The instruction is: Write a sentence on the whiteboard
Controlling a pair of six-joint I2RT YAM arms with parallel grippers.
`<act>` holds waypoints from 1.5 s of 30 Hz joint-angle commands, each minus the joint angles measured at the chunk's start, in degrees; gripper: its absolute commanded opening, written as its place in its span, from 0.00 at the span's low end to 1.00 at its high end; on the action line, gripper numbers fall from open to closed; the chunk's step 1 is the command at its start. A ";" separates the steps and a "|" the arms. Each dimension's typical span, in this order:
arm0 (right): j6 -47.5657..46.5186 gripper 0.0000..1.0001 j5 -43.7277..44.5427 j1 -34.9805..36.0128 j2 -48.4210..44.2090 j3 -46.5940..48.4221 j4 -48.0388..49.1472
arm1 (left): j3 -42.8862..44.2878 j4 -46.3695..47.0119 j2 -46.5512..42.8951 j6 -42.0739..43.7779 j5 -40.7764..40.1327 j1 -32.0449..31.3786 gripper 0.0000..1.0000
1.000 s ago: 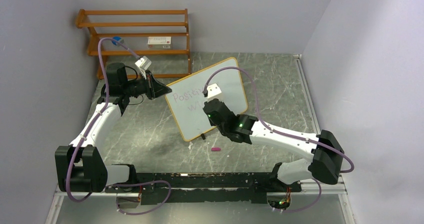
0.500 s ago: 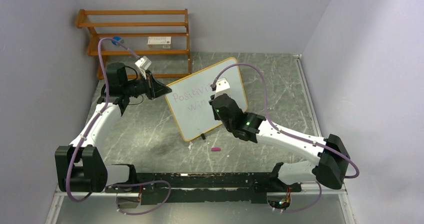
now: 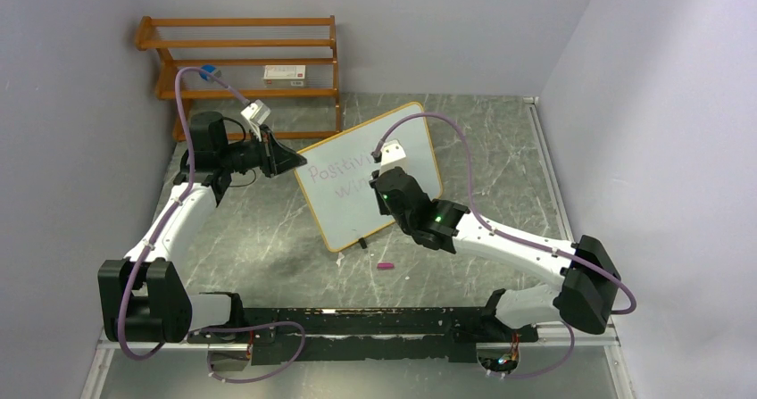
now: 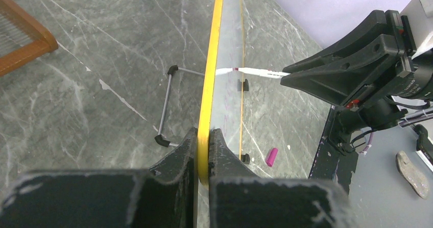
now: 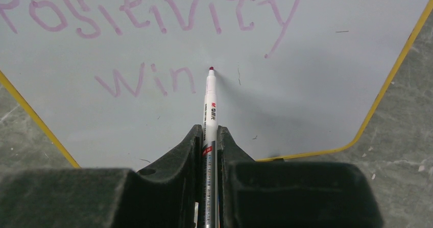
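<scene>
Whiteboard [image 3: 350,210] stands on grey marbled table [image 3: 259,234] between lilac walls [image 3: 446,24], left pincer [image 4: 203,136] clamping its edge, right pincer [image 5: 209,132] gripping marker [image 5: 210,93].

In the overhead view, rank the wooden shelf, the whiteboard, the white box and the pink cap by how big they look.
Largest to smallest:
1. wooden shelf
2. whiteboard, not far behind
3. white box
4. pink cap, clearly the smallest

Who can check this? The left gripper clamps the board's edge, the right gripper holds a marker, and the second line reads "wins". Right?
One slip: in the right wrist view the second line reads only "win", no s yet. The left gripper does clamp the board's edge; the right gripper holds the marker.
</scene>
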 commanded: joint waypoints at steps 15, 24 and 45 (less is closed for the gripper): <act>-1.09 0.00 -0.43 -0.46 1.05 0.94 4.35 | 0.06 -1.74 0.53 4.94 -2.43 -0.81 0.05; -1.37 0.00 -1.34 -0.49 1.15 1.33 4.29 | 0.08 -1.78 0.52 4.96 -2.65 -0.82 0.05; -0.73 0.00 -3.08 -0.33 1.00 0.14 -1.92 | 0.31 -1.86 0.79 5.00 -2.70 -0.86 0.05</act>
